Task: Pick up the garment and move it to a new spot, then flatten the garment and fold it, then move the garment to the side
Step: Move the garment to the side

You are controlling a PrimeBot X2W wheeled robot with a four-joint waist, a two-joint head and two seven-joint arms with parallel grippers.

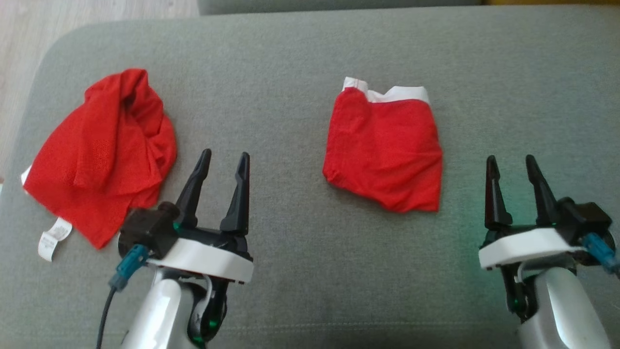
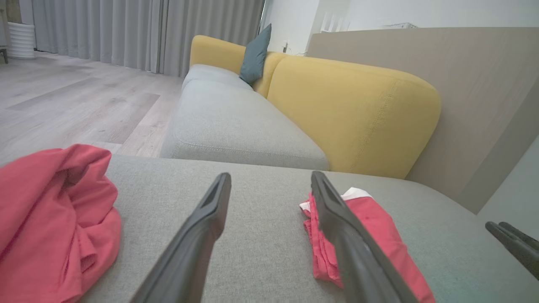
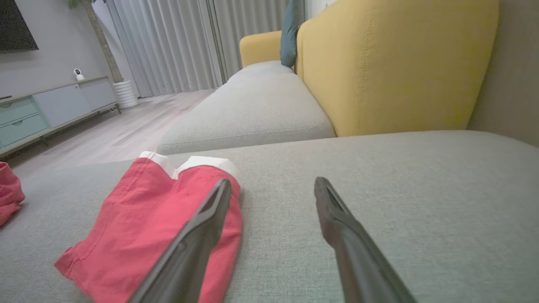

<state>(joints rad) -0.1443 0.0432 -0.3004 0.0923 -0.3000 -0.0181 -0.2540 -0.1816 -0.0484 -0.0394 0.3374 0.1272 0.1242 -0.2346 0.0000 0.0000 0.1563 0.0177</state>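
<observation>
A broad grey cushion [image 1: 310, 271] fills the foreground. Past its far edge runs a sofa with a grey seat and a yellow backrest [image 2: 353, 113], a teal pillow [image 2: 254, 54] leaning on it. Pale curtains [image 2: 126, 33] and a wooden floor [image 2: 63, 101] lie off to the left.

Furthest left, a crumpled red garment [image 1: 104, 155] lies heaped on the cushion, just outside the left gripper [image 1: 225, 155] and level with its fingers. Its lower edge comes close to the gripper's dark wrist block. A white label [image 1: 53, 238] trails from its near left corner.

The left gripper has its two fingers spread wide and grips nothing, with bare grey fabric between and beyond them.

To the right of that gripper, near the middle of the cushion, lies the folded red garment [image 1: 385, 150]. It is flat and roughly square, with its white waistband [image 1: 402, 93] along the far edge. It sits between the two grippers, nearer the right one, ahead of and to the left of the right gripper's fingertips and clear of them. In the right wrist view the left finger crosses in front of its right edge.

The right gripper [image 1: 510, 159] also stands with its fingers parted wide and holds nothing, its fingers pointing towards the sofa.
</observation>
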